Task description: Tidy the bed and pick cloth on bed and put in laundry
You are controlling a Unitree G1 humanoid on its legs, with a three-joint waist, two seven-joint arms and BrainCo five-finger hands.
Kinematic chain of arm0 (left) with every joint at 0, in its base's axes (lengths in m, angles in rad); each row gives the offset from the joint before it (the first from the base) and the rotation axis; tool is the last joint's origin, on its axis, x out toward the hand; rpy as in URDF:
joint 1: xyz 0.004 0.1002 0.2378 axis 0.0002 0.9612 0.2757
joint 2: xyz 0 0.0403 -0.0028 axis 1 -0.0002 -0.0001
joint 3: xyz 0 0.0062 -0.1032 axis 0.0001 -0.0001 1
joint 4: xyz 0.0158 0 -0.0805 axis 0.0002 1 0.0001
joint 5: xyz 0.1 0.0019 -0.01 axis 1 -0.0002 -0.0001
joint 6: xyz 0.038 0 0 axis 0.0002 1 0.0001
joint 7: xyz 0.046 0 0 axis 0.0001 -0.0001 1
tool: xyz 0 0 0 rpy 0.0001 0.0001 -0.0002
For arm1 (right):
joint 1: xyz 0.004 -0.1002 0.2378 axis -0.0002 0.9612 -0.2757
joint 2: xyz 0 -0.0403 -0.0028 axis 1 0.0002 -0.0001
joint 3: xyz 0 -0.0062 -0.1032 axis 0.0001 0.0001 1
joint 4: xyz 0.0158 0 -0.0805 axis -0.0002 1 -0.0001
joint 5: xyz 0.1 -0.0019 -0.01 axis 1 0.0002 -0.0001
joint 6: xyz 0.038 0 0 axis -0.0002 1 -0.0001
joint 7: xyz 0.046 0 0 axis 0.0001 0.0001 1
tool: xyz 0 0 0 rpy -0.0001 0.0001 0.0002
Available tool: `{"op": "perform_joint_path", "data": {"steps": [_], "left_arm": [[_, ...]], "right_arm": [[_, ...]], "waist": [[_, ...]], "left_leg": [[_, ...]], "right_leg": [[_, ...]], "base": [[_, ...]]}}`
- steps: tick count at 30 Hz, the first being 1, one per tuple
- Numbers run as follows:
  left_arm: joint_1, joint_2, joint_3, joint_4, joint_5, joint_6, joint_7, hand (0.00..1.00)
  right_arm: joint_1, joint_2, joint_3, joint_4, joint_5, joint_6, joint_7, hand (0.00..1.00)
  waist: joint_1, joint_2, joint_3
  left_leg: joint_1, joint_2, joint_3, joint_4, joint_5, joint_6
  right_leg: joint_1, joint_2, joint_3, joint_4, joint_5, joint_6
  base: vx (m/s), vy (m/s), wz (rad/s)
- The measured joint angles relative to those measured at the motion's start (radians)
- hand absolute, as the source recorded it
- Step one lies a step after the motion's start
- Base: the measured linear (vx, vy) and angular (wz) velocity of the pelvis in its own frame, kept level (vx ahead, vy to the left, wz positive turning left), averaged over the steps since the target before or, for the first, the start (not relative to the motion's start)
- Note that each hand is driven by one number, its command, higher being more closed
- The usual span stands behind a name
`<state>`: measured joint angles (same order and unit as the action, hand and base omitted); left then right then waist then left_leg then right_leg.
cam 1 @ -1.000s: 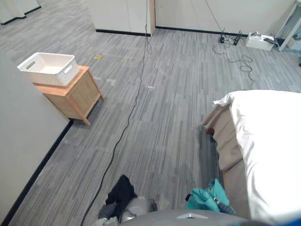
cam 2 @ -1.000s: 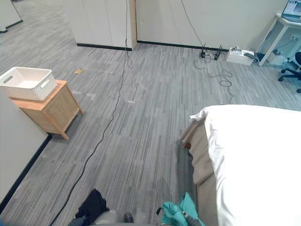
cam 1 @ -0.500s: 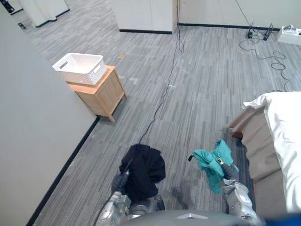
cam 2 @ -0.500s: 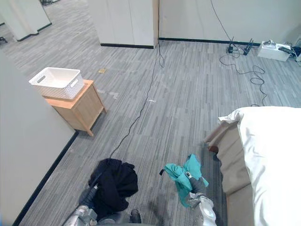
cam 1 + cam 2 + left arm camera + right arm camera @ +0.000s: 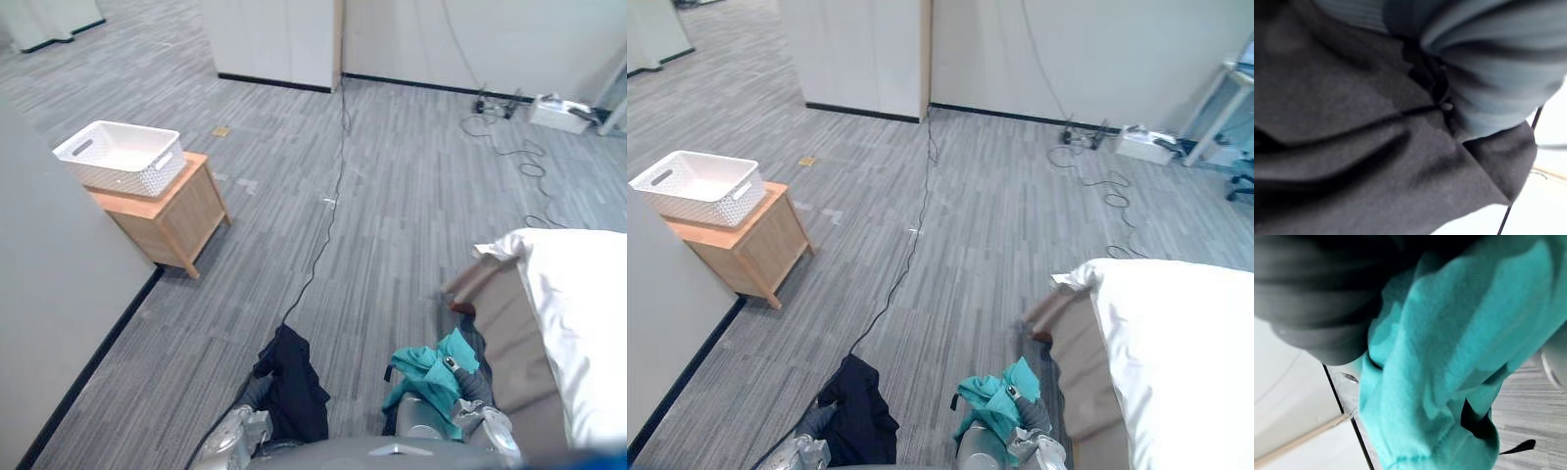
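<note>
The left hand (image 5: 253, 394) shows low at the near edge of the head views, with a black cloth (image 5: 296, 387) bunched against it and hanging down above the grey floor (image 5: 382, 206). In the left wrist view this cloth (image 5: 1352, 147) lies over everything past the dark ribbed cover, so I cannot tell how the hand is closed on it.

The right hand (image 5: 462, 377) is just beside it, a little nearer the bed (image 5: 578, 313). It grasps a teal cloth (image 5: 423, 372), with one dark-tipped finger curled over the top of the bundle. The right wrist view shows the teal folds (image 5: 1449, 357) hanging right below the cover. Both cloths are off the bed and clear of the floor, each at its own hand, and apart from each other.

The bed, to the right, has a smooth white sheet, with a brown side panel (image 5: 505, 328) showing beneath it.

A white basket (image 5: 120, 157) with slotted sides and cut-out handles stands well apart to the left on a small wooden cabinet (image 5: 168, 211), which is set against the pale wall (image 5: 49, 294). What can be seen of the basket's inside looks bare
</note>
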<state>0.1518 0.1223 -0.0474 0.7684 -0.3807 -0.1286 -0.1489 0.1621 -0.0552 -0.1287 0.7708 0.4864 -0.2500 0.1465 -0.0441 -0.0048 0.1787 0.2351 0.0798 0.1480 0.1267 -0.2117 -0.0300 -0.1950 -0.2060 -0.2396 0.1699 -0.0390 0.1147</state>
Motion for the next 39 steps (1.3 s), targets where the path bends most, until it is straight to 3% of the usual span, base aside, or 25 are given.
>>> {"op": "perform_joint_path", "data": {"steps": [1,2,3,5,8,9,12,13,14,16,17,18,19,20,21,22,24,26,28,29,31,32,33,36,39], "left_arm": [[0.000,0.005,0.002,-0.002,0.000,0.000,-0.002,1.00],[-0.002,-0.007,0.011,0.006,0.000,0.004,-0.001,1.00],[0.000,-0.016,0.006,0.006,0.000,0.004,-0.003,1.00],[-0.002,-0.064,0.002,0.007,0.000,-0.021,-0.006,1.00],[-0.011,-0.075,0.002,0.019,-0.001,-0.041,-0.006,1.00],[-0.004,-0.078,0.002,0.018,-0.001,-0.050,-0.014,1.00],[0.045,-0.087,0.006,-0.031,-0.012,-0.079,-0.088,1.00],[0.081,-0.091,-0.023,-0.041,0.044,-0.326,-0.075,1.00],[0.099,-0.095,-0.039,-0.089,0.058,-0.435,-0.068,1.00],[0.088,-0.094,-0.071,-0.266,0.061,-0.570,-0.061,1.00],[0.078,-0.094,-0.072,-0.318,0.037,-0.463,-0.054,1.00],[0.034,-0.096,-0.067,-0.327,-0.019,-0.293,-0.052,1.00],[-0.001,-0.098,-0.068,-0.261,-0.070,-0.175,-0.060,1.00],[-0.004,-0.099,-0.077,-0.228,-0.076,-0.160,-0.066,1.00],[-0.001,-0.102,-0.101,-0.145,-0.080,-0.152,-0.068,1.00],[0.000,-0.103,-0.113,-0.049,-0.080,-0.149,-0.066,1.00],[-0.007,-0.097,-0.142,-0.016,-0.079,-0.172,-0.064,1.00],[-0.017,-0.097,-0.171,0.001,-0.077,-0.202,-0.061,1.00],[-0.004,-0.095,-0.178,-0.001,-0.073,-0.212,-0.046,1.00],[0.006,-0.084,-0.179,-0.009,-0.038,-0.212,-0.033,1.00],[0.015,-0.070,-0.185,-0.022,-0.013,-0.214,-0.023,1.00],[0.018,-0.047,-0.189,-0.029,0.022,-0.204,-0.002,1.00],[0.022,-0.041,-0.193,-0.029,0.044,-0.193,0.010,1.00],[0.022,-0.014,-0.230,-0.034,0.055,-0.158,0.039,1.00],[0.011,-0.013,-0.233,-0.035,0.053,-0.123,0.044,1.00]], "right_arm": [[0.005,0.004,0.000,-0.007,0.000,-0.005,0.000,1.00],[0.014,-0.003,-0.004,-0.010,0.000,-0.013,0.000,1.00],[0.018,-0.003,-0.004,-0.010,0.000,-0.018,0.000,1.00],[0.001,-0.029,-0.003,-0.011,0.001,-0.031,0.003,1.00],[-0.029,-0.024,0.012,-0.007,-0.001,-0.030,0.009,1.00],[-0.025,-0.027,0.018,-0.009,-0.001,-0.031,0.018,1.00],[-0.027,-0.038,0.013,0.036,0.001,-0.085,0.083,1.00],[-0.029,-0.039,0.014,0.040,0.002,-0.104,0.100,1.00],[-0.028,-0.040,0.014,0.040,0.003,-0.115,0.106,1.00],[-0.032,-0.042,0.018,0.022,0.000,-0.114,0.105,1.00],[-0.032,-0.042,0.019,0.007,-0.002,-0.108,0.101,1.00],[-0.040,-0.040,0.017,-0.005,-0.013,-0.091,0.092,1.00],[-0.047,-0.037,0.017,-0.009,-0.027,-0.075,0.083,1.00],[-0.050,-0.035,0.018,-0.010,-0.035,-0.071,0.080,1.00],[-0.046,-0.025,0.020,-0.010,-0.049,-0.070,0.068,1.00],[-0.044,0.003,0.022,0.008,-0.049,-0.069,0.052,1.00],[-0.042,0.018,0.030,0.013,-0.049,-0.074,0.040,1.00],[-0.048,0.016,0.052,0.015,-0.050,-0.073,0.022,1.00],[-0.055,0.020,0.067,0.009,-0.054,-0.073,0.009,1.00],[-0.059,0.026,0.072,0.008,-0.060,-0.073,-0.008,1.00],[-0.064,0.035,0.083,0.007,-0.059,-0.072,-0.020,1.00],[-0.067,0.044,0.108,0.002,-0.058,-0.070,-0.025,1.00],[-0.063,0.043,0.115,-0.008,-0.057,-0.069,-0.025,1.00],[-0.008,0.044,0.136,-0.053,-0.047,-0.067,-0.035,1.00],[0.003,0.040,0.136,-0.066,-0.045,-0.056,-0.058,1.00]], "waist": [[0.000,-0.016,0.006],[-0.004,-0.011,0.016],[-0.005,0.010,0.012],[-0.005,0.098,-0.007],[-0.002,0.094,0.009],[-0.003,0.091,0.019],[0.011,0.085,0.035],[0.008,0.072,0.044],[0.010,0.070,0.046],[0.055,0.064,0.052],[0.062,0.065,0.051],[0.061,0.065,0.050],[0.052,0.075,0.043],[0.048,0.083,0.039],[0.049,0.088,0.036],[0.054,0.054,0.028],[0.067,0.022,0.027],[0.079,0.021,0.027],[0.093,0.021,0.024],[0.094,0.025,0.019],[0.099,0.016,0.018],[0.103,-0.013,0.013],[0.097,-0.013,0.012],[0.053,-0.013,0.009],[0.028,-0.013,0.013]], "left_leg": [[0.022,-0.002,-0.019,0.012,-0.041,-0.020],[0.054,0.033,-0.049,0.050,-0.110,-0.046],[0.060,0.051,-0.052,0.055,-0.124,-0.057],[0.066,0.146,-0.068,0.054,-0.171,-0.035],[-0.040,0.177,-0.119,0.329,-0.064,-0.046],[-0.128,0.196,-0.141,0.516,0.030,-0.048],[-0.327,0.215,-0.125,0.924,0.025,-0.047],[-0.369,0.177,-0.105,0.933,0.003,-0.042],[-0.395,0.152,-0.092,0.908,-0.014,-0.042],[-0.435,0.067,-0.014,0.693,-0.054,-0.034],[-0.436,0.037,0.012,0.603,-0.055,-0.033],[-0.424,-0.020,0.066,0.412,-0.021,-0.028],[-0.409,-0.072,0.129,0.140,0.105,-0.023],[-0.408,-0.080,0.149,0.051,0.164,-0.014],[-0.407,-0.077,0.178,-0.016,0.302,0.029],[-0.389,-0.118,0.198,-0.013,0.271,0.139],[-0.395,-0.146,0.191,0.009,0.238,0.169],[-0.371,-0.157,0.215,0.034,0.203,0.209],[-0.323,-0.156,0.236,0.034,0.180,0.214],[-0.264,-0.145,0.222,0.029,0.128,0.196],[-0.216,-0.141,0.217,0.012,0.072,0.181],[-0.172,-0.157,0.205,0.003,0.040,0.151],[-0.143,-0.159,0.191,-0.009,0.033,0.143],[-0.064,-0.154,0.110,-0.040,0.018,0.126],[-0.021,-0.122,0.010,-0.033,0.002,0.099]], "right_leg": [[0.005,-0.005,0.044,-0.039,0.000,0.007],[-0.005,0.017,0.065,0.066,0.067,-0.003],[-0.014,0.032,0.060,0.107,0.059,-0.013],[-0.082,0.106,0.021,0.268,-0.070,-0.094],[-0.049,0.137,0.003,0.277,-0.130,-0.123],[0.008,0.155,-0.006,0.234,-0.140,-0.139],[0.187,0.210,-0.014,0.080,-0.147,-0.154],[0.244,0.210,-0.014,0.032,-0.150,-0.173],[0.270,0.210,-0.011,0.010,-0.153,-0.186],[0.339,0.199,0.005,-0.040,-0.159,-0.207],[0.360,0.188,0.004,-0.052,-0.159,-0.204],[0.392,0.163,-0.001,-0.059,-0.165,-0.190],[0.426,0.152,-0.013,-0.084,-0.181,-0.160],[0.440,0.157,-0.014,-0.100,-0.187,-0.145],[0.481,0.169,-0.014,-0.128,-0.203,-0.118],[0.523,0.141,-0.041,-0.153,-0.220,-0.089],[0.526,0.117,-0.069,-0.160,-0.205,-0.058],[0.555,0.101,-0.075,-0.146,-0.151,0.018],[0.546,0.094,-0.065,-0.045,-0.127,0.036],[0.475,0.071,-0.062,0.215,-0.119,0.057],[0.366,0.032,-0.047,0.484,-0.081,0.107],[0.238,-0.041,-0.039,0.745,-0.094,0.088],[0.189,-0.064,-0.051,0.820,-0.111,0.064],[0.063,-0.078,-0.056,0.822,-0.186,0.023],[-0.024,-0.052,-0.054,0.547,-0.213,0.015]], "base": [[0.39,-0.393,0.47],[0.38,-0.406,0.46],[0.41,-0.395,0.35],[0.47,-0.390,0.10],[0.41,-0.360,0.00],[0.46,-0.366,0.08],[0.43,-0.164,0.03],[0.42,-0.092,-0.01],[0.39,-0.067,-0.10],[0.41,-0.002,-0.26],[0.47,0.067,-0.12],[0.49,0.092,0.04],[0.48,0.100,0.07],[0.57,0.158,0.00],[0.58,0.177,0.17],[0.58,0.167,0.22],[0.48,0.096,0.35],[0.40,0.100,0.27],[0.38,0.118,0.10],[0.44,0.133,0.18],[0.35,0.073,0.13],[0.32,0.030,0.14],[0.38,0.027,0.29],[0.32,-0.039,0.78],[0.36,-0.154,0.98]]}}
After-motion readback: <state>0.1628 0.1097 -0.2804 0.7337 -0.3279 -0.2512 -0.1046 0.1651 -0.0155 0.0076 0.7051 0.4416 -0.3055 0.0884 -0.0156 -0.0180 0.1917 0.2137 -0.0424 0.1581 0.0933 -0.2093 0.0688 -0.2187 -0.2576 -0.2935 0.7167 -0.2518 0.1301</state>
